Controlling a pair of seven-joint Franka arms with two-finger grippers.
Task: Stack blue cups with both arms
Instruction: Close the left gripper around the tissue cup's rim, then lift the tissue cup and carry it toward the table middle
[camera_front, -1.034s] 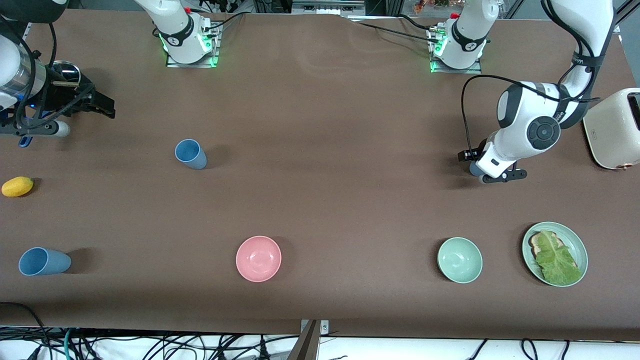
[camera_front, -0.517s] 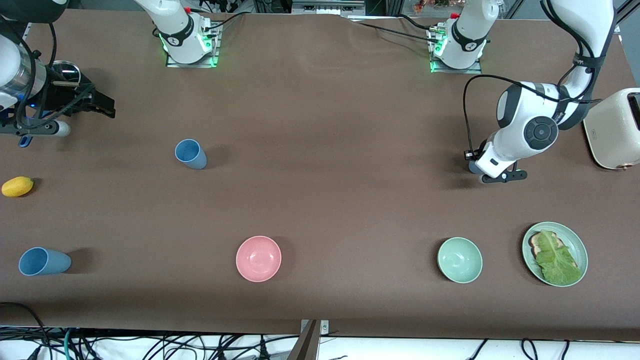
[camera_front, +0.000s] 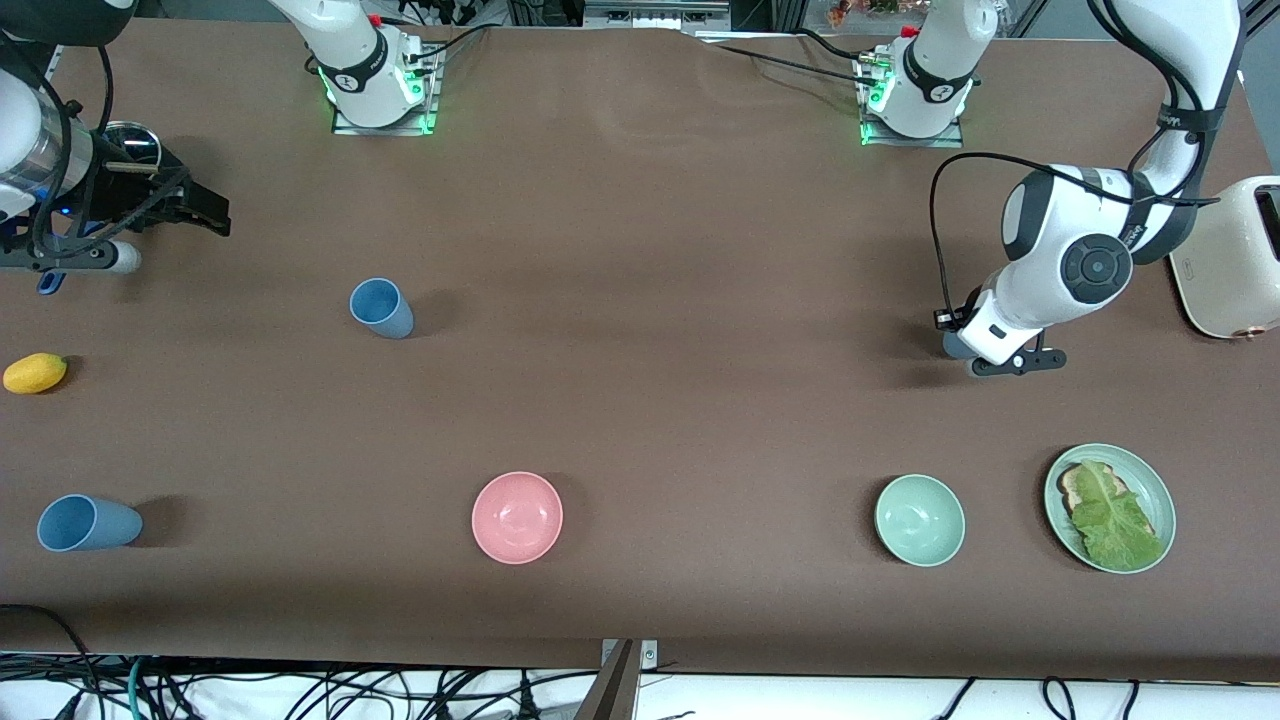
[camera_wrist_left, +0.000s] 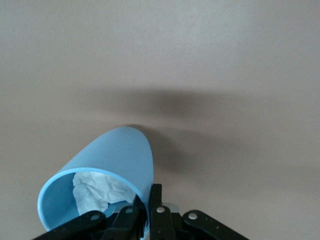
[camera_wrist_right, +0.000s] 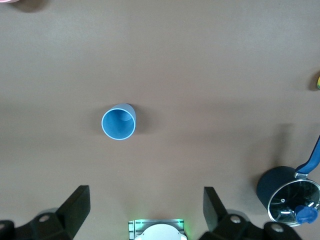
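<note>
Now the left gripper (camera_front: 985, 352) is low over the table (camera_front: 660, 400) toward the left arm's end, farther from the front camera than the mint-green bowl (camera_front: 920, 520), and its wrist view shows a held blue cup (camera_wrist_left: 102, 185) roughly upright with a crumpled white wad (camera_wrist_left: 100, 190) inside; the black fingertips (camera_wrist_left: 156, 210) are pressed onto the cup's rim, one finger on the outer wall and the other at the inner edge, so the cup is pinched at its lip beside the jaws rather than wrapped between them; in the front view only a sliver of that cup peeks out under the white wrist; the right gripper (camera_front: 195, 210) waits in the air toward the right arm's end of the table, its two black fingers (camera_wrist_right: 75, 205) spread wide with nothing between them; well clear of those jaws, an upright blue cup (camera_front: 380, 307) stands on the table, farther from the front camera than the pink bowl (camera_front: 517, 517) and toward the right arm's end; a third blue cup (camera_front: 85, 523) lies level with the pink bowl, also toward the right arm's end; the green plate (camera_front: 1150, 480) sits beside the mint-green bowl.
</note>
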